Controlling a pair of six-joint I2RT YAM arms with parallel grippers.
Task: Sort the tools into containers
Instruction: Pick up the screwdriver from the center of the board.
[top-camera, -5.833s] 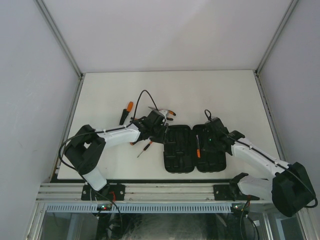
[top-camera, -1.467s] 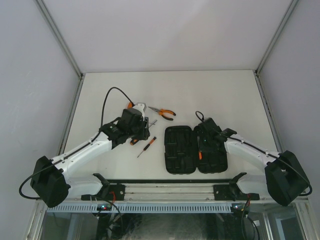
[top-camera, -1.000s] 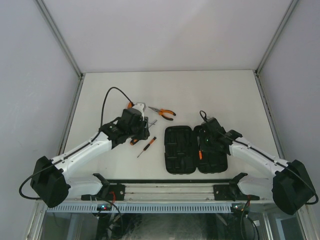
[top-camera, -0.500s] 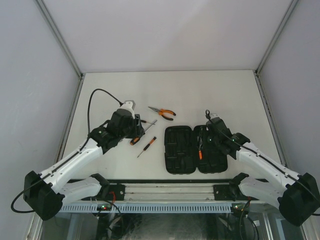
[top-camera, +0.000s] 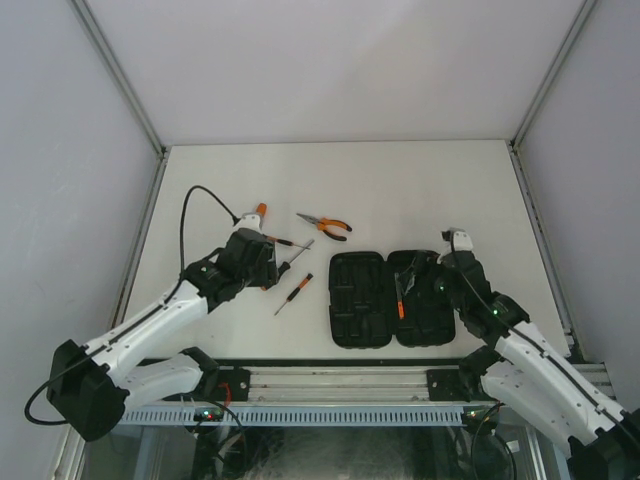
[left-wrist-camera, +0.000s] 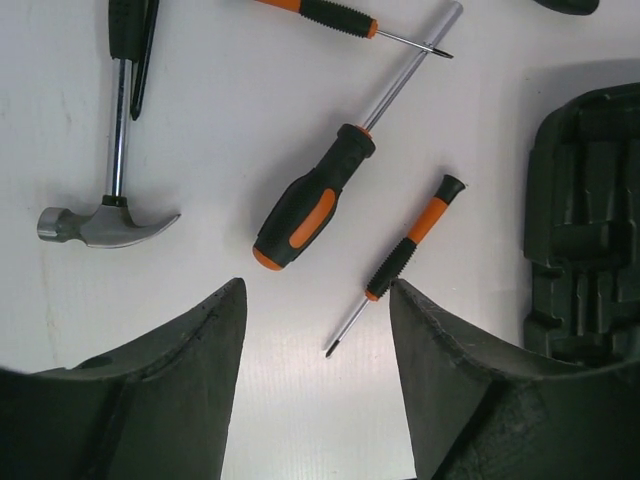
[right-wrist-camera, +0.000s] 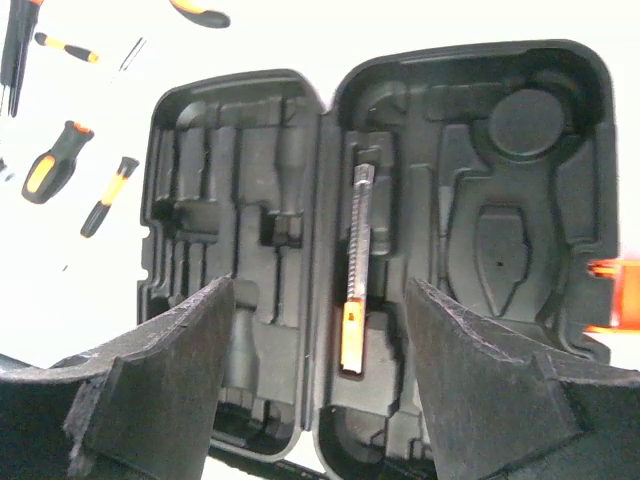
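Note:
The black case (top-camera: 362, 300) lies open on the table, both moulded halves facing up. A thin tool with an orange handle (right-wrist-camera: 352, 338) lies in a slot beside the hinge, also seen from above as the same thin tool (top-camera: 399, 303). My right gripper (right-wrist-camera: 320, 290) hangs open above it, holding nothing. My left gripper (left-wrist-camera: 315, 300) is open over bare table. Just beyond it lie a thick screwdriver (left-wrist-camera: 310, 200), a thin screwdriver (left-wrist-camera: 405, 255) and a hammer (left-wrist-camera: 105, 218). The pliers (top-camera: 325, 225) lie farther back.
Another thin screwdriver (left-wrist-camera: 345, 18) lies past the thick one. The case's orange latch (right-wrist-camera: 610, 295) sits on its right edge. White walls close in the table on three sides, and the rail with the arm bases (top-camera: 330, 385) runs along the near edge.
My right gripper has opened and risen, leaving the thin tool in its slot. My left gripper has moved left and up and opened wider.

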